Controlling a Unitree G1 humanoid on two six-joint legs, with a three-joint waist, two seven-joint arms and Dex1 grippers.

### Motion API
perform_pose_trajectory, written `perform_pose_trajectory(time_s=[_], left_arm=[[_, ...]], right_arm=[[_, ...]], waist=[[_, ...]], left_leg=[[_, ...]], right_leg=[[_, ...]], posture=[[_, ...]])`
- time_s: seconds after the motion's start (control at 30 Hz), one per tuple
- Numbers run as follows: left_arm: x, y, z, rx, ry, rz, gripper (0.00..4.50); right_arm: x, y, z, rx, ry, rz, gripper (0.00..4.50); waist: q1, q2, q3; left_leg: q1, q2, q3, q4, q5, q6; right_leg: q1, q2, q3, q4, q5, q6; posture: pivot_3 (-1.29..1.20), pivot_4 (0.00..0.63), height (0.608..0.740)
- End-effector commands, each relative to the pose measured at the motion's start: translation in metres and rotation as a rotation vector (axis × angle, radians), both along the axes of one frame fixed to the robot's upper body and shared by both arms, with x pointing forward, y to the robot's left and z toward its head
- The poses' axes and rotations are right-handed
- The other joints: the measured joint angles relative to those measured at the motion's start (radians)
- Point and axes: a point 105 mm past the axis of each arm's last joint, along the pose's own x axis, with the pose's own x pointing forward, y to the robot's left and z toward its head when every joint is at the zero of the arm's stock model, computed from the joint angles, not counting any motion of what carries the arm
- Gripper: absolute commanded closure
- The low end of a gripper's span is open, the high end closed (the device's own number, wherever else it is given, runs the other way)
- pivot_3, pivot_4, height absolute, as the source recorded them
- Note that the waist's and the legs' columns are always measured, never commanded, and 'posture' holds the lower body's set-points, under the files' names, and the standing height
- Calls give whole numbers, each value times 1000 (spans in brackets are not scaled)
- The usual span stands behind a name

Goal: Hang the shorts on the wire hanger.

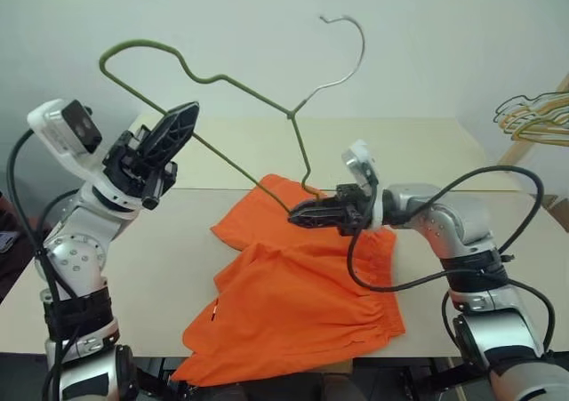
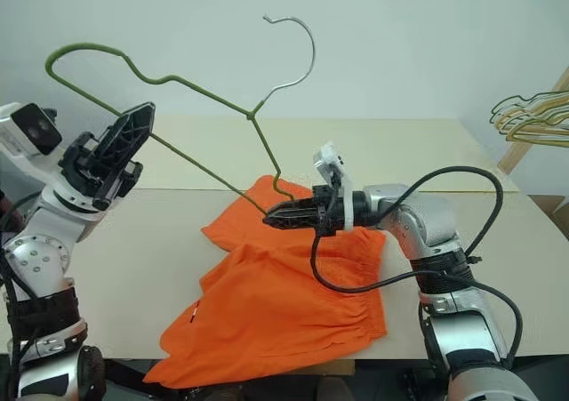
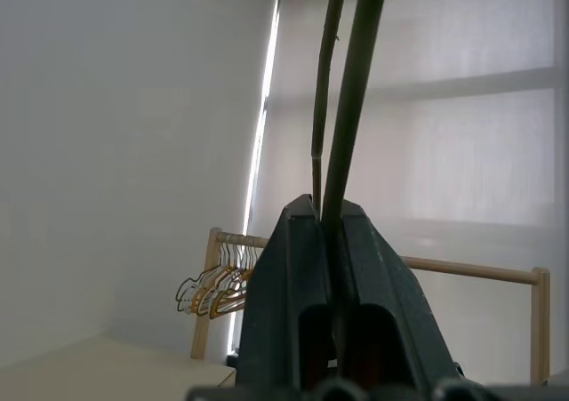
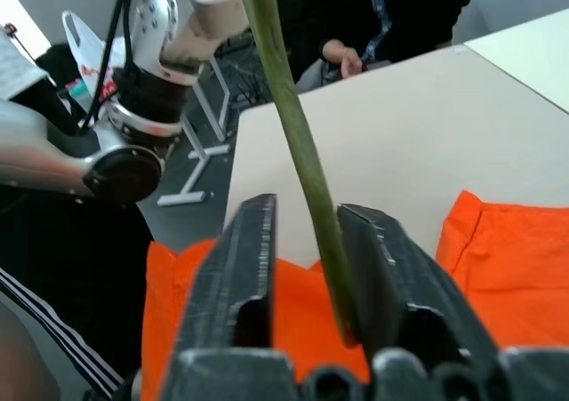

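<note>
In the head views, the wire hanger was held up above the table, tilted, its hook uppermost. The left gripper was clenched on the hanger's lower bar near one end, raised over the table's left side. The shorts lay spread on the table, hanging slightly over its front edge. The right gripper was seen just above the far edge of the shorts, pointing left, at the hanger's lowest corner. A bunch of hangers was seen at the far right.

In the left wrist view, the left gripper's fingers were pressed together on the green wire, which ran up between them. A wooden rail with hangers was visible behind.

In the right wrist view, the right gripper's fingers were seen parted, with the wire passing between them and lying against one finger; a firm grasp could not be told. Orange cloth lay beneath, and a seated person was seen beyond the table.
</note>
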Motion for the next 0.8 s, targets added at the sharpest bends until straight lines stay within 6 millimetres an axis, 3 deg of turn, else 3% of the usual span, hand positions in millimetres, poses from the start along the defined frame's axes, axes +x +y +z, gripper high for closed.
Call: perform_pose_trajectory(time_s=[0.03, 0.2, 0.33, 0.4, 0.43, 0.53, 0.63, 0.7, 0.8], left_arm=[[1, 0, 10, -8, -43, 19, 4500], [8, -2, -1, 39, 9, 23, 4500], [23, 0, -20, 91, 114, 57, 3489], [28, 1, -29, 117, 160, 74, 2747], [35, 1, -42, 180, 215, 103, 2504], [45, -3, -96, 497, 310, 206, 1607], [45, -3, -125, 701, 299, 270, 686], [42, -5, -132, 832, 194, 324, 37], [33, -9, -125, 860, 88, 311, 11]], right_arm=[[-3, 3, 6, 0, -76, 18, 4457], [-1, 2, 8, 15, -75, 7, 4491], [3, -4, 19, 71, -65, -26, 4500], [4, -9, 28, 123, -51, -49, 4500], [6, -14, 34, 152, -41, -74, 4500], [10, -35, 41, 179, -17, -174, 4500], [7, -62, 29, 91, 28, -292, 4500], [-2, -92, 17, 6, 127, -403, 4500], [-26, -122, 5, -101, 152, -488, 4500]], waist=[[0, 0, 0], [0, 0, 0], [-3, 0, 0], [-3, 0, 0], [-3, 0, 0], [-6, 0, 0], [-4, 1, 1], [1, 0, 1], [5, 1, 2]], left_leg=[[0, 0, 0, 0, 0, 0], [0, 0, 0, 0, 0, 0], [0, 0, 0, 0, 0, 0], [0, 0, 0, 0, 0, 0], [0, 0, 0, 0, 0, 0], [0, 0, 0, 0, 0, -1], [0, -1, 1, -1, 0, 0], [-1, 0, 1, -1, 0, 0], [-4, 0, 1, -1, -1, 1]], right_leg=[[0, 0, 0, 0, 0, 0], [0, 0, 0, 0, 0, 0], [0, 0, 0, 0, 0, 0], [0, 0, 0, 0, 0, 0], [0, 0, 0, 0, 0, 0], [0, 0, 0, 0, 0, 0], [0, -1, 0, -2, 0, 0], [-1, 0, -1, -4, 0, 0], [-2, -1, -1, -7, 0, 0]], posture=[[-40, 0, 740], [-44, 0, 740], [-57, 0, 740], [-61, 0, 740], [-68, 0, 740], [-76, 0, 740], [-85, 0, 740], [-98, 0, 740], [-116, 0, 740]])
